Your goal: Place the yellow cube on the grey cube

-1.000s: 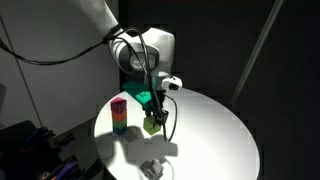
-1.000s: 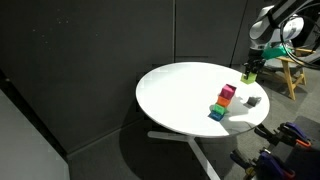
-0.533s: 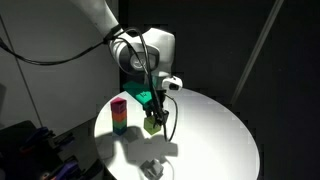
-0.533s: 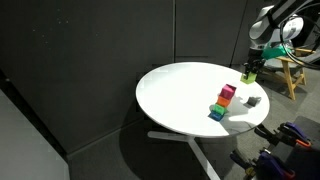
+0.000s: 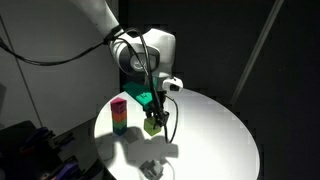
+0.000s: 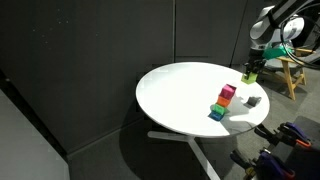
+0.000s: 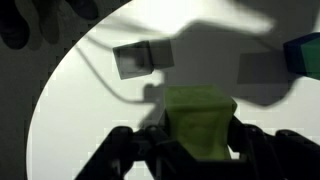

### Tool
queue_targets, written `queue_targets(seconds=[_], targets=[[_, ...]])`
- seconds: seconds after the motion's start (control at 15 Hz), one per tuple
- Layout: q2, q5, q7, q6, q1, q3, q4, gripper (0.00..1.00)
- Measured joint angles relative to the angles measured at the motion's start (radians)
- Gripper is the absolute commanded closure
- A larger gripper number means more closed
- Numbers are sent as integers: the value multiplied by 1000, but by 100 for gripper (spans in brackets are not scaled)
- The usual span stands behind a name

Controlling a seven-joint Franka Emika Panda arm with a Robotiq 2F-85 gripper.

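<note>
While the gripper (image 5: 153, 122) hangs over the white round table (image 5: 215, 130), its fingers are clamped on the yellow cube (image 7: 200, 118) — carried, and apparently clear of the tabletop, with its shadow lying beneath.

Item: yellow cube. Small, plain, lime-tinted, flat-faced. Judged light and rigid. The sides are probably smooth, so it could twist or slip if pinched at a corner. Best hold: two opposite flat faces, taken square-on, as the wrist view shows, with the underside left free for setting down.

Item: grey cube (image 7: 140, 58). Light grey, same size, lying alone on the table, apart from the held cube. Nothing rests on it. Likely just as light, so a sideways nudge on contact could push it away.

Item: stack of coloured cubes (image 5: 119, 115). Upright, pink-red on top, standing near the gripper and near the grey cube but touching neither. A blue-green edge at the margin of the wrist view probably belongs to it.

Obstructions: none seen between the held cube and the grey one. The stack is the only neighbour — tall enough, by judgement, to be clipped by a finger if the approach drifts toward it.
</note>
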Motion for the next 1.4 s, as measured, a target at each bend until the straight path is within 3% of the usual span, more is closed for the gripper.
queue_targets(seconds=[0.33,0.87,1.4], targets=[[-2,6,-63,0,-43,1,1,75],[-3,65,-310,0,-120,5,1,75],[64,84,-361,61,-135,23,1,75]])
